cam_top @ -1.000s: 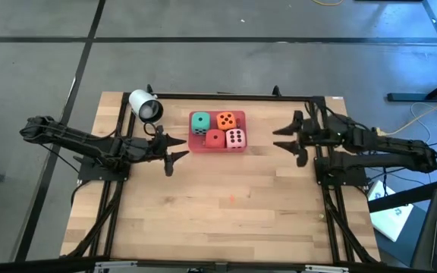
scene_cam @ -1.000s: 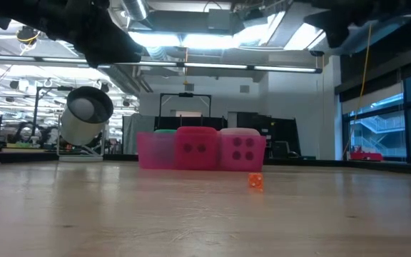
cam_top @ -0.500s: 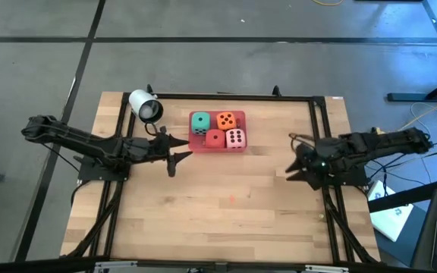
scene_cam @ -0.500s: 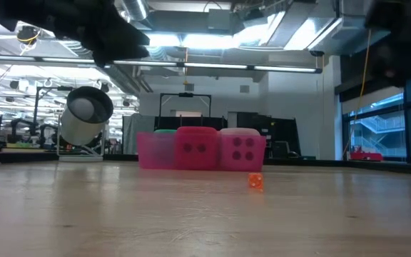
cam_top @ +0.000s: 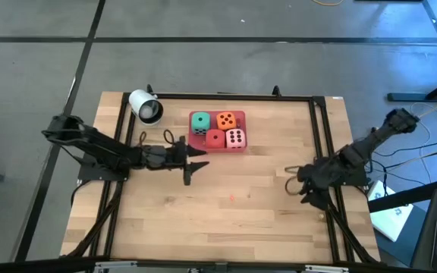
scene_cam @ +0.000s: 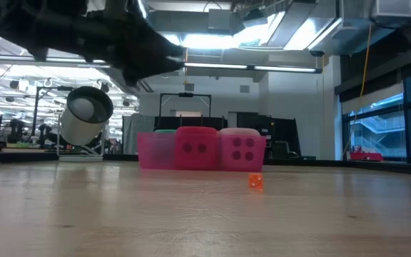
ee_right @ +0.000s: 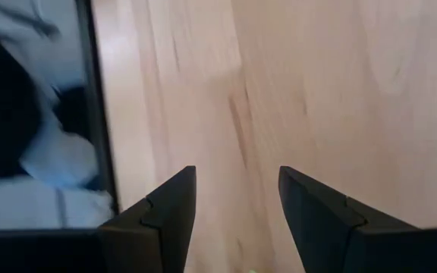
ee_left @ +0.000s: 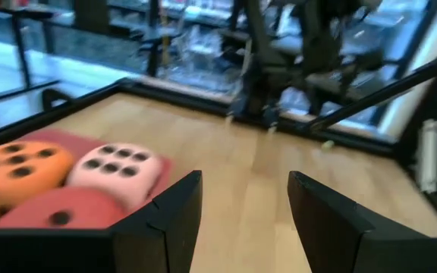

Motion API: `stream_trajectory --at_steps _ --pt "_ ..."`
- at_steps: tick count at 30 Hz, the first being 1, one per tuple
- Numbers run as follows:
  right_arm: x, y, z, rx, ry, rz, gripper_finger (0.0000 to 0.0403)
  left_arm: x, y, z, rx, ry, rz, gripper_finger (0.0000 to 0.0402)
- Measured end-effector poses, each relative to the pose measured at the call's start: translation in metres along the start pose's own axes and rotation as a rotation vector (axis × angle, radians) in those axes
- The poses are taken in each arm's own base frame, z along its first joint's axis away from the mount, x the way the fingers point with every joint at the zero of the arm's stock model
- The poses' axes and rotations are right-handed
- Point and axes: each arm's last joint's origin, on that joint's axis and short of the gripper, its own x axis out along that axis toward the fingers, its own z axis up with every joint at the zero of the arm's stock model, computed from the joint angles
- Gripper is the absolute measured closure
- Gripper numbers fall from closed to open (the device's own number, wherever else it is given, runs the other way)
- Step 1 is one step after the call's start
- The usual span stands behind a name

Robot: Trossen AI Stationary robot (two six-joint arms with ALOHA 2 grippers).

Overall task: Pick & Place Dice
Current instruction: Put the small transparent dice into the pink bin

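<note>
- I am holding my left gripper (cam_top: 196,161) just beside the pink tray (cam_top: 239,147), fingers parted and empty.
- The four dice are sitting together in that tray: green (cam_top: 200,122), orange (cam_top: 226,120), red (cam_top: 215,139), pale pink (cam_top: 235,138).
- To grab cleanly, I should be straddling one die squarely, probably the red one nearest me.
- My right gripper (cam_top: 295,180) is moving near the table's right edge, fingers apart, holding nothing.
- The wooden table (cam_top: 226,220) is carrying a white cup (cam_top: 145,106); what looks like a tiny orange die (scene_cam: 255,181) is lying apart.
</note>
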Motion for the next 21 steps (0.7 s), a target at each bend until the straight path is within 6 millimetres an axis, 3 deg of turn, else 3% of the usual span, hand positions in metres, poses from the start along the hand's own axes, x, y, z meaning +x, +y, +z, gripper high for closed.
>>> stream_trajectory --at_steps 4,8,14,21 --pt "0.012 0.006 -0.010 -0.092 0.141 -0.099 0.0213 0.012 -0.006 0.000 -0.019 -0.048 -0.051 0.0212" --pt "0.005 0.018 -0.018 -0.172 0.272 -0.240 0.0213 0.024 -0.013 0.005 -0.026 -0.069 -0.064 0.0212" --pt "-0.007 0.052 -0.023 -0.286 0.239 -0.307 0.0213 0.045 -0.022 0.012 -0.013 -0.088 -0.066 0.0212" --pt "0.017 0.064 -0.050 -0.356 0.388 -0.362 0.0213 0.068 -0.034 0.010 -0.012 -0.082 -0.086 0.0212"
